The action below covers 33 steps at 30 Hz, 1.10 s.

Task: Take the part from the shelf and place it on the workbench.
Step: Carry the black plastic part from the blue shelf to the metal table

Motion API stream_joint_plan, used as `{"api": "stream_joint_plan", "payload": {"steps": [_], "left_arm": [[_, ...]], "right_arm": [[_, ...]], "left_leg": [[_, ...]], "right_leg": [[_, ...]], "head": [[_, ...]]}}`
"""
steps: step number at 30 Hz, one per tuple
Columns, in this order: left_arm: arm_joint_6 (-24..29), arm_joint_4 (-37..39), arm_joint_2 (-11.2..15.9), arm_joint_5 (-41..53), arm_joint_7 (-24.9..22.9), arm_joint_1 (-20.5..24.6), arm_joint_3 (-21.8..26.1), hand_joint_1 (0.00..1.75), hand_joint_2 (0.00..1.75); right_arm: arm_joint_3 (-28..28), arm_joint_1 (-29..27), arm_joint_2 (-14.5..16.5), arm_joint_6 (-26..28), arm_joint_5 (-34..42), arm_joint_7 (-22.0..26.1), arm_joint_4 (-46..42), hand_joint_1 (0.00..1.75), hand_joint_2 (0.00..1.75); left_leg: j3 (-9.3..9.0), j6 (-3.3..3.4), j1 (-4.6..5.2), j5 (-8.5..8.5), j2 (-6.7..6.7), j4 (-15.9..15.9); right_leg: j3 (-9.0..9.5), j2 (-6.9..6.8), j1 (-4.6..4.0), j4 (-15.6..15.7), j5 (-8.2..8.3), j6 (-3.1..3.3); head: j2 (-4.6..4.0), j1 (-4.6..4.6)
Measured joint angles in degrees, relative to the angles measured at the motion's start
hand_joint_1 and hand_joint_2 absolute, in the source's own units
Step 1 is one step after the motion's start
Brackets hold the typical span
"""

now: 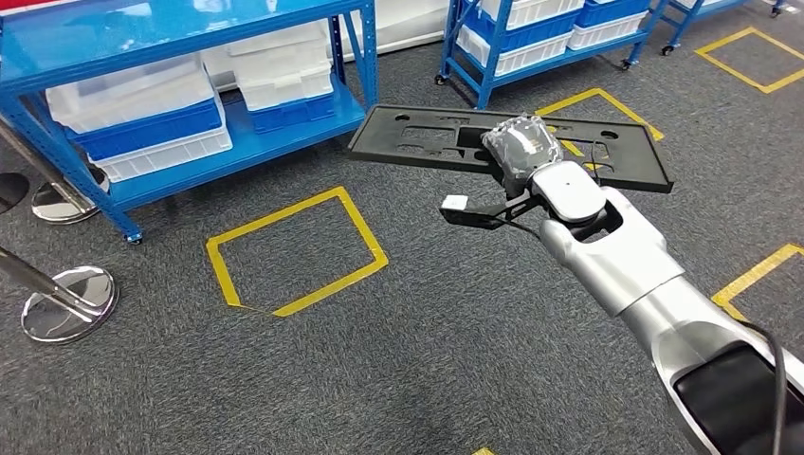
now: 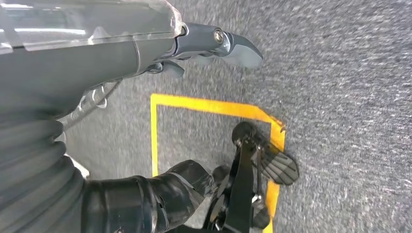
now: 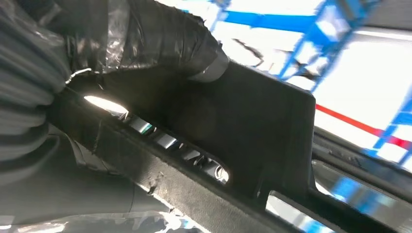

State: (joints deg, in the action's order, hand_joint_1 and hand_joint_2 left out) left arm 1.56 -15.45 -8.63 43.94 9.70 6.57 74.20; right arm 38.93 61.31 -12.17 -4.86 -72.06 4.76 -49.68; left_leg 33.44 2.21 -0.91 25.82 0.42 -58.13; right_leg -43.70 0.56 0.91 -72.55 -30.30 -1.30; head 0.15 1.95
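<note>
I've got the part [image 1: 493,142], a long flat black panel with cut-outs, clamped in my right hand [image 1: 520,150] and carried level out in front of me, well above the grey carpet [image 1: 427,360]. In the right wrist view the thumb [image 3: 160,39] presses up on the panel's underside, so the grip looks firm to me. So the pick from the shelf is done, I'd say; the placing is all still ahead, and I can't spot the workbench from here.

My left hand [image 2: 214,46] hangs low over the floor; nothing in it that I can see, but whether its fingers are spread or curled I can't tell.

Beyond the right hand and off to its left stands a blue shelf [image 1: 190,95] stacked with white and blue bins [image 1: 142,123]. Below the hand, yellow tape squares [image 1: 294,248] mark the carpet. Far left of it, two chrome post bases [image 1: 66,301] — worth steering the wide panel clear of those and the shelf uprights.
</note>
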Motion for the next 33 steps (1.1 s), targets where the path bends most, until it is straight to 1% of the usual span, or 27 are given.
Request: {"api": "stream_joint_plan", "payload": {"steps": [1, 2, 3, 4, 5, 6, 7, 8, 10, 11, 12, 14, 15, 16, 17, 18, 19, 21, 23, 25, 26, 28, 29, 30, 31, 32, 33], "left_arm": [[0.0, 0.0, 0.0, 0.0, 0.0, 0.0, 0.0, 0.00, 1.75], [-0.1, 0.0, 0.0, -0.1, 0.0, 0.0, 0.0, 0.00, 1.75], [-0.2, 0.0, 0.0, -0.2, 0.0, 0.1, 0.0, 0.00, 1.75], [-0.3, 0.0, 0.0, -0.2, 0.0, 0.1, 0.0, 0.00, 1.75], [-0.4, 0.0, -0.1, -0.2, 0.0, 0.2, 0.0, 0.00, 1.75], [-0.4, 0.0, -0.2, -0.3, 0.0, 0.2, 0.0, 0.00, 1.75], [-0.3, 0.0, -0.2, -0.3, 0.0, 0.2, 0.0, 0.00, 1.75], [-0.3, 0.1, -0.3, -0.4, 0.0, 0.2, 0.0, 0.00, 1.75], [-0.3, 0.1, -0.3, -0.6, -0.3, 0.3, 0.0, 0.00, 1.75], [-0.2, 0.1, -0.3, -0.7, -0.5, 0.4, 0.0, 0.00, 1.75], [-0.1, 0.1, -0.3, -0.8, -0.7, 0.4, 0.0, 0.00, 1.75], [0.2, 0.1, -0.3, -1.0, -1.3, 0.3, 0.0, 0.00, 1.75], [0.4, 0.1, -0.4, -1.2, -1.5, 0.2, 0.0, 0.00, 1.75], [0.7, 0.1, -0.4, -1.3, -1.7, 0.1, 0.0, 0.00, 1.75], [0.9, 0.1, -0.3, -1.4, -1.9, 0.0, 0.0, 0.00, 1.75], [1.1, 0.1, -0.3, -1.5, -2.0, 0.0, 0.0, 0.00, 1.75], [1.2, 0.1, -0.3, -1.6, -2.0, -0.1, 0.1, 0.00, 1.75], [1.4, 0.1, -0.2, -1.8, -2.1, -0.2, 0.1, 0.00, 1.75], [1.5, 0.1, -0.2, -2.1, -2.1, -0.2, 0.1, 0.00, 1.75], [1.5, 0.1, -0.2, -2.3, -2.0, 0.1, 0.1, 0.00, 1.75], [1.5, 0.1, -0.2, -2.4, -2.0, 0.2, 0.1, 0.00, 1.75], [1.4, 0.1, -0.3, -2.4, -1.9, 0.4, 0.1, 0.00, 1.75], [1.4, 0.1, -0.2, -2.3, -1.9, 0.3, 0.1, 0.00, 1.75], [1.3, 0.1, -0.2, -2.2, -1.9, 0.2, 0.1, 0.00, 1.75], [1.3, 0.1, -0.2, -2.0, -1.9, 0.1, 0.1, 0.00, 1.75], [1.3, 0.1, -0.2, -1.9, -1.9, 0.1, 0.1, 0.00, 1.75], [1.2, 0.1, -0.2, -1.8, -1.9, 0.1, 0.1, 0.00, 1.75]], "right_arm": [[0.0, 0.9, 0.4, -0.2, -0.6, -0.4, 1.4, 1.75, 1.75], [0.0, 1.8, 0.9, -0.6, -1.4, -0.8, 2.8, 1.75, 1.75], [0.1, 2.9, 1.3, -1.1, -2.4, -1.4, 4.3, 1.75, 1.75], [0.1, 4.1, 1.7, -1.6, -3.4, -2.0, 5.7, 1.75, 1.75], [0.2, 5.6, 2.1, -2.0, -4.2, -2.3, 7.2, 1.75, 1.75], [0.2, 6.9, 2.6, -2.2, -4.7, -2.5, 8.4, 1.75, 1.75], [0.2, 8.1, 3.0, -2.3, -5.0, -2.6, 9.4, 1.75, 1.75], [0.2, 9.1, 3.3, -2.4, -5.2, -2.7, 10.4, 1.75, 1.75], [0.3, 10.3, 3.8, -2.5, -5.7, -2.8, 12.2, 1.75, 1.75], [0.4, 10.8, 4.0, -2.6, -6.0, -3.0, 13.0, 1.75, 1.75], [0.5, 11.3, 4.3, -2.7, -6.4, -3.3, 13.7, 1.75, 1.75], [0.6, 12.6, 4.9, -3.2, -7.1, -4.0, 15.1, 1.75, 1.75], [0.6, 13.2, 5.1, -3.4, -7.3, -4.3, 15.9, 1.75, 1.75], [0.7, 13.8, 5.3, -3.6, -7.5, -4.5, 16.6, 1.75, 1.75], [0.7, 14.2, 5.3, -3.7, -7.6, -4.6, 17.2, 1.75, 1.75], [0.6, 14.5, 5.2, -3.8, -7.6, -4.8, 17.7, 1.75, 1.75], [0.6, 14.8, 5.2, -3.8, -7.7, -4.9, 18.1, 1.75, 1.75], [0.6, 15.5, 5.0, -3.9, -8.1, -5.3, 18.8, 1.75, 1.75], [0.6, 16.2, 4.9, -4.0, -8.5, -5.8, 19.3, 1.75, 1.75], [0.5, 16.4, 4.1, -4.0, -8.9, -6.2, 19.8, 1.75, 1.75], [0.4, 16.4, 3.6, -4.0, -9.1, -6.4, 20.0, 1.75, 1.75], [0.2, 16.5, 2.6, -3.8, -9.4, -6.7, 20.3, 1.75, 1.75], [0.1, 16.5, 2.1, -3.7, -9.4, -6.8, 20.4, 1.75, 1.75], [-0.1, 16.3, 1.7, -3.6, -9.4, -6.8, 20.4, 1.75, 1.75], [-0.3, 16.0, 1.3, -3.4, -9.4, -6.9, 20.5, 1.75, 1.75], [-0.5, 15.6, 0.8, -3.3, -9.4, -6.9, 20.5, 1.75, 1.75], [-0.7, 15.3, 0.3, -3.3, -9.4, -7.0, 20.5, 1.75, 1.75]], "left_leg": [[0.01, 0.01, 0.06, 0.04, 0.69, -0.1], [0.02, 0.02, 0.10, 0.11, 1.39, -0.2], [0.02, -0.01, 0.15, 0.20, 2.02, -0.3], [0.00, -0.07, 0.22, 0.33, 2.61, -0.4], [0.01, -0.17, 0.38, 0.45, 3.18, -0.5], [0.03, -0.31, 0.57, 0.57, 3.70, -0.6], [0.02, -0.50, 0.74, 0.67, 4.25, -0.6], [-0.03, -0.71, 0.88, 0.75, 4.82, -0.6], [-0.18, -1.22, 0.93, 1.09, 5.79, -0.7], [-0.06, -1.52, 0.86, 1.68, 5.22, -1.2], [0.52, -1.80, 0.76, 2.84, 4.09, -2.6], [3.18, -2.29, 0.45, 6.35, 1.20, -8.8], [4.87, -2.46, 0.34, 7.92, 0.51, -12.5], [6.13, -2.62, 0.22, 8.64, 0.23, -15.2], [6.67, -2.74, 0.12, 8.31, 0.10, -16.2], [6.14, -2.82, 0.01, 6.80, -0.02, -14.8], [4.78, -2.88, -0.17, 4.56, -0.43, -11.6], [1.67, -2.95, -0.55, 1.69, -2.57, -4.8], [0.38, -2.75, -0.58, 1.63, -3.89, -2.2], [0.17, -2.14, -0.49, 1.53, -2.95, -1.7], [0.00, -1.72, -0.51, 1.34, -2.31, -1.4], [-0.25, -0.80, -0.61, 0.95, -1.06, -0.7], [-0.29, -0.52, -0.42, 0.91, -0.46, -0.6], [-0.29, -0.33, -0.28, 0.94, 0.12, -0.6], [-0.29, -0.22, -0.17, 1.01, 0.70, -0.6], [-0.34, -0.13, -0.09, 1.10, 1.31, -0.6], [-0.41, -0.09, -0.01, 1.20, 1.90, -0.6]], "right_leg": [[-0.85, -0.28, 0.04, -2.1, -0.50, -0.11], [-0.76, -0.46, 0.06, -2.3, -0.01, -0.14], [0.47, -0.71, 0.04, -0.3, 1.39, -0.05], [2.54, -1.38, -0.07, 3.4, 3.23, 0.19], [4.61, -2.82, -0.45, 7.3, 4.45, 0.58], [6.12, -3.94, -0.84, 10.3, 5.26, 1.00], [6.91, -4.73, -1.23, 12.1, 5.51, 1.36], [7.01, -4.93, -1.54, 12.6, 5.33, 1.62], [7.00, -3.48, -1.36, 13.0, 5.65, 2.02], [7.10, -2.86, -1.12, 13.2, 5.82, 2.28], [7.17, -2.28, -0.85, 13.5, 6.02, 2.57], [7.09, -1.06, -0.58, 13.6, 6.24, 2.92], [7.00, -0.37, -0.55, 13.6, 6.27, 2.99], [6.95, 0.41, -0.54, 13.5, 6.28, 3.01], [6.93, 1.22, -0.51, 13.4, 6.26, 2.98], [6.94, 2.00, -0.43, 13.2, 6.22, 2.92], [6.93, 2.81, -0.32, 12.9, 6.12, 2.76], [6.63, 4.31, -0.14, 12.3, 5.88, 2.22], [5.99, 5.64, -0.02, 12.0, 6.05, 1.46], [5.58, 6.85, 0.18, 12.2, 6.43, 0.70], [5.39, 6.37, 0.15, 12.0, 6.26, 0.41], [3.91, 3.52, 0.00, 9.1, 4.41, 0.02], [2.39, 1.58, -0.10, 5.8, 2.75, -0.10], [0.61, 0.50, -0.08, 2.0, 1.12, -0.20], [-0.94, -0.03, -0.07, -1.2, -0.03, -0.28], [-1.82, -0.25, -0.06, -3.1, -0.33, -0.28], [-1.58, -0.37, -0.08, -2.7, 0.45, -0.19]], "head": [[0.00, 0.00], [0.00, -0.01], [0.00, -0.01], [0.00, -0.01], [0.00, -0.01], [0.00, 0.00], [0.00, 0.00], [0.00, 0.00], [0.00, 0.01], [0.00, 0.01], [0.00, 0.02], [0.00, 0.02], [0.00, 0.03], [0.00, 0.03], [0.00, 0.03], [0.00, 0.04], [0.00, 0.04], [-0.01, 0.02], [-0.01, 0.02], [0.00, 0.03], [-0.01, -0.02], [-0.01, -0.14], [-0.01, -0.22], [0.00, -0.25], [0.00, -0.26], [0.00, -0.26], [0.00, -0.26]]}}
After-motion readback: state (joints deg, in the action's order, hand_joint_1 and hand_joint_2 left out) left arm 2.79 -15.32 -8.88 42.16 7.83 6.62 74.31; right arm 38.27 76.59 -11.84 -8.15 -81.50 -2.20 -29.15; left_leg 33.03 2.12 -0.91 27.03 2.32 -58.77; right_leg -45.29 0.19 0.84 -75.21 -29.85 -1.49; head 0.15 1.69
